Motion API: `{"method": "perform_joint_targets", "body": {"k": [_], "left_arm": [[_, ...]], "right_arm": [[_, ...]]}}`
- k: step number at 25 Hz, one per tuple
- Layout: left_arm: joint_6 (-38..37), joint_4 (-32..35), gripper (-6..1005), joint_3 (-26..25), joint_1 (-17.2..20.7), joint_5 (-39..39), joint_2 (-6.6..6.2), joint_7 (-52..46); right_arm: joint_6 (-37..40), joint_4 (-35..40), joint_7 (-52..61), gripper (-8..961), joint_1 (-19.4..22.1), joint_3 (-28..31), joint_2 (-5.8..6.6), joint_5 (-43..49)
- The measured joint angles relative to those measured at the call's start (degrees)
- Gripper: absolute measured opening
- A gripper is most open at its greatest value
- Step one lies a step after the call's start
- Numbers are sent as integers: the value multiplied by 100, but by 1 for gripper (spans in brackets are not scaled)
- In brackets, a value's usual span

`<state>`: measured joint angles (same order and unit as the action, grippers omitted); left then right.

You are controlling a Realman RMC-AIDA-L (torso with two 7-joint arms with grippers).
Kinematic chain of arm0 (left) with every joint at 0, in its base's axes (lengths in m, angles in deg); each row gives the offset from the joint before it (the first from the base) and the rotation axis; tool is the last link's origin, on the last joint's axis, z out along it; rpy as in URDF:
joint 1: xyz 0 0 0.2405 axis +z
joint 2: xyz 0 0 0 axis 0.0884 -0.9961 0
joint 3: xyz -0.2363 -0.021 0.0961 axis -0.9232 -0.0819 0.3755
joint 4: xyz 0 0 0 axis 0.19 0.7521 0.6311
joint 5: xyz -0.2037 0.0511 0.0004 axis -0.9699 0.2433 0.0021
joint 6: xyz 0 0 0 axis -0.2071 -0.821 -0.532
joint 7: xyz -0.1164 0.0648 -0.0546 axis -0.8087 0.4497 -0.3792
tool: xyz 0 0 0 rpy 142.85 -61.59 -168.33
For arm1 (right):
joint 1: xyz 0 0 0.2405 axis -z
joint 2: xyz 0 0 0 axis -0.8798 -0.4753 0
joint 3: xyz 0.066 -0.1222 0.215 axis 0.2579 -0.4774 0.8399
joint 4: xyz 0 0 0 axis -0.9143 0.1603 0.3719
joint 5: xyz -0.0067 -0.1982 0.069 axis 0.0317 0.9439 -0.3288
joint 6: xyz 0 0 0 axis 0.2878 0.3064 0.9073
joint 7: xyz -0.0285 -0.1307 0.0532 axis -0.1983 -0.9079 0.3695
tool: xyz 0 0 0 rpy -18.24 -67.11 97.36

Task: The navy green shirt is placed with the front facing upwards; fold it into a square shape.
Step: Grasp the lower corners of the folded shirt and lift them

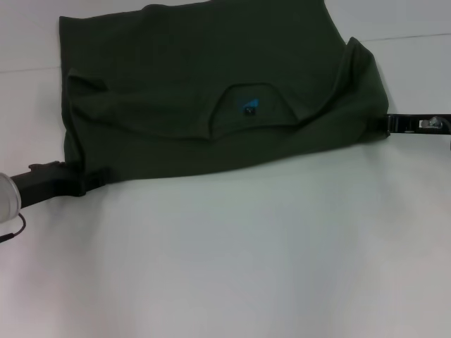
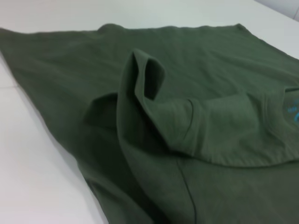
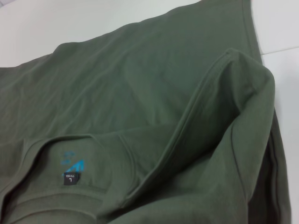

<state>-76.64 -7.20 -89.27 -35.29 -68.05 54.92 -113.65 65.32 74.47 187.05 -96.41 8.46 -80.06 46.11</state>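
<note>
Bare white tabletop (image 1: 232, 260) filled the near half of the head view, and beyond it lay the navy green shirt (image 1: 211, 84), folded over so that its collar (image 1: 250, 105) with a small black label (image 3: 71, 178) and blue print (image 3: 72, 163) faced up. The left gripper (image 1: 88, 179) sat at the shirt's near left corner, its tip buried under the cloth edge, so whether its fingers were apart or together could not be told. From that gripper the fabric spread forward and to its right, with a sleeve (image 2: 154, 116) bunched into a raised fold close by. The right gripper (image 1: 391, 124) reached in at the shirt's right edge, touching the draped cloth; its fingers were hidden too, and their state could not be told. Just beside it, a shoulder fold (image 3: 233, 107) stood up in a soft ridge.
</note>
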Motion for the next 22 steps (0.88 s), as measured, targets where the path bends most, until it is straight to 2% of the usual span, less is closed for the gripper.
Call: {"method": "perform_joint_targets", "body": {"k": [5, 10, 16, 21, 22], "left_arm": [[-89, 46, 682, -25, -53, 58, -37, -51], [-252, -67, 446, -34, -25, 53, -38, -51], [-249, -3, 210, 12, -97, 123, -73, -52], [-323, -46, 55, 20, -98, 122, -77, -40], [-325, -48, 56, 20, -98, 121, -81, -40]], "right_arm": [[-2, 0, 0, 47, -19, 0, 0, 0], [-14, 0, 1, 47, -24, 0, 0, 0], [-55, 0, 2, 47, -17, 0, 0, 0], [-58, 0, 0, 47, -4, 2, 0, -1], [-58, 0, -2, 47, -4, 4, 0, -4]]}}
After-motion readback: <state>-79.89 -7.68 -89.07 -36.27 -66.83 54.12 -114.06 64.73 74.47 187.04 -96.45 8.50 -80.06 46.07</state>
